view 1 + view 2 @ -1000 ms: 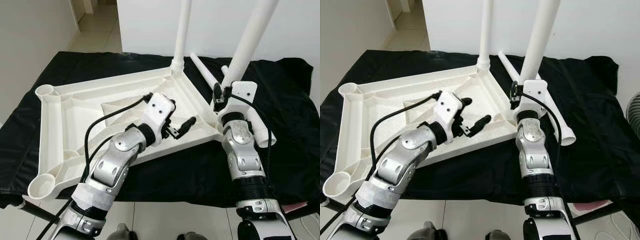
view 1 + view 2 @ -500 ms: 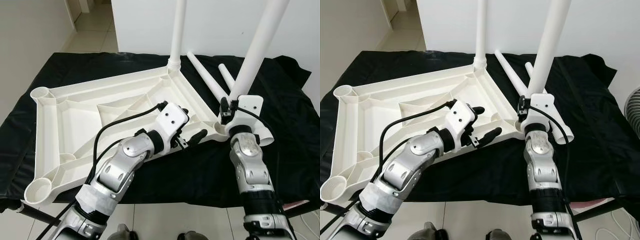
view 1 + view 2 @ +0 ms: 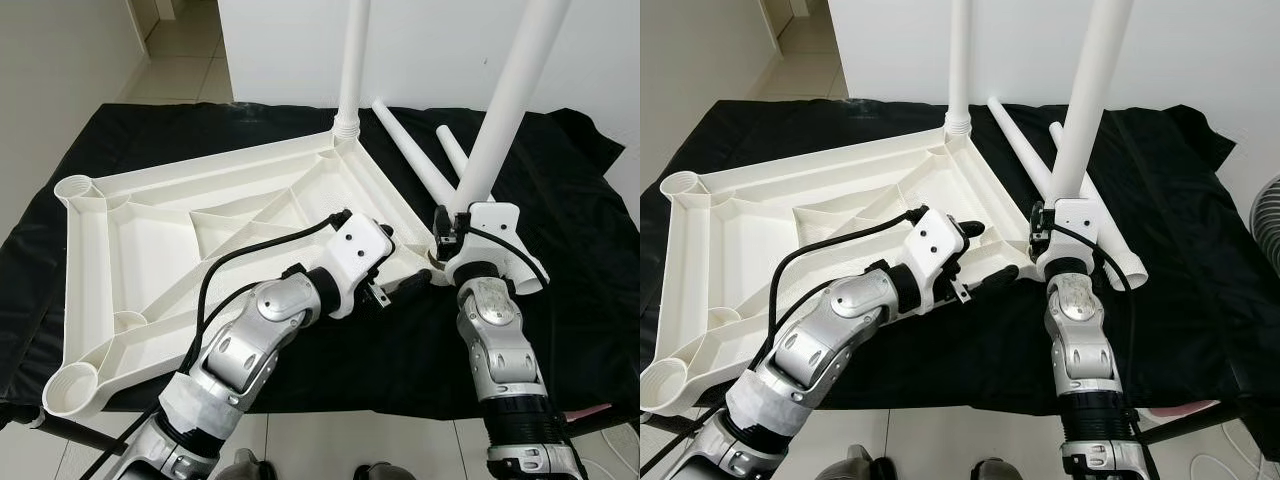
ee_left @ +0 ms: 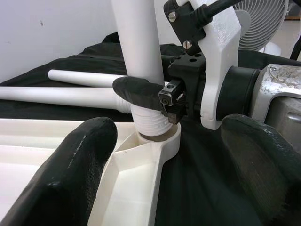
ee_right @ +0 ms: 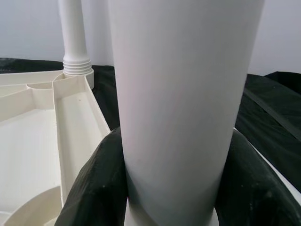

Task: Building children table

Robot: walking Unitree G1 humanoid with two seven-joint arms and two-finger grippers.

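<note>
Left eye view shows my right claw (image 3: 447,238) clamped around a white table leg (image 3: 505,110) held just over the near right corner socket of the upturned white table frame (image 3: 150,260) on the black-draped tabletop (image 3: 590,250). My left claw (image 3: 400,283) spreads wide beside that corner. Another leg (image 3: 352,60) stands at the far corner; two loose legs (image 3: 410,152) lie behind.

Matt white plastic tabletop (image 3: 150,230) on black cloth (image 3: 590,250).
</note>
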